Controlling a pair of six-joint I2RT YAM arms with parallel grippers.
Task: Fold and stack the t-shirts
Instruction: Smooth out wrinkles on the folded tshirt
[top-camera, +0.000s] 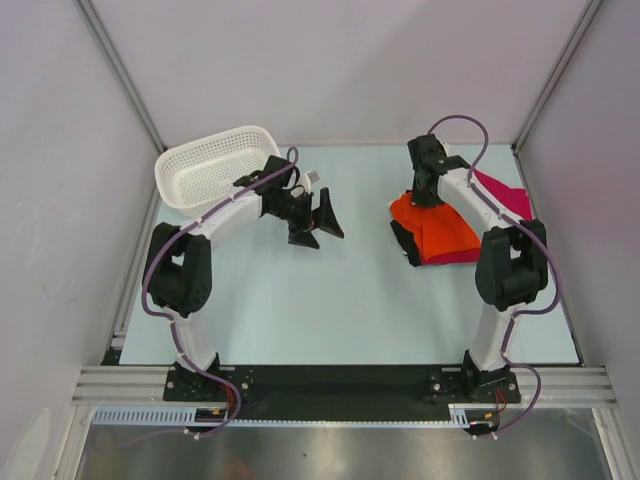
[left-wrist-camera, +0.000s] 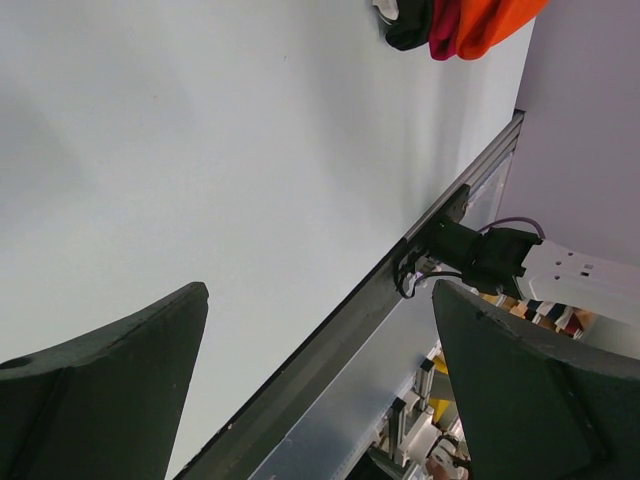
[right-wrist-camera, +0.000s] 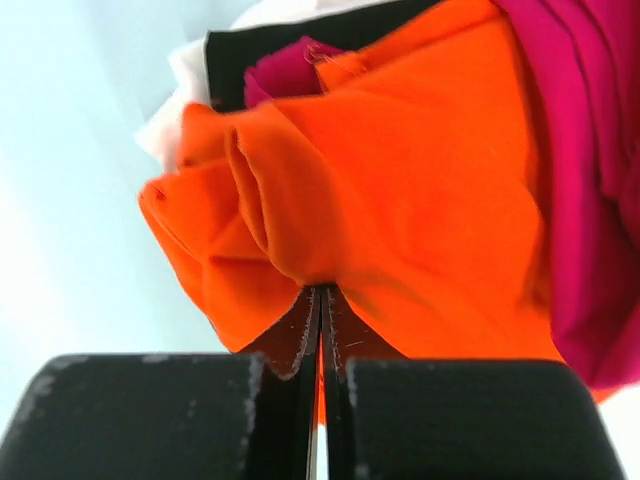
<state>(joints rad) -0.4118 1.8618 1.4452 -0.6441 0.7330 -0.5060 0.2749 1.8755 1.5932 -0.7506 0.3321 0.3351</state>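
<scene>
An orange t-shirt lies on top of a pile at the right of the table, over a crimson t-shirt. More crimson cloth spreads behind it toward the right wall. My right gripper points down at the pile's far edge. In the right wrist view the gripper is shut on a fold of the orange t-shirt, with crimson cloth beside it. My left gripper hangs open over the bare table, left of centre. Nothing is between the jaws of the left gripper.
A white mesh basket stands at the back left, behind the left arm. Black cloth and a bit of white cloth show at the pile's left edge. The pile appears far off in the left wrist view.
</scene>
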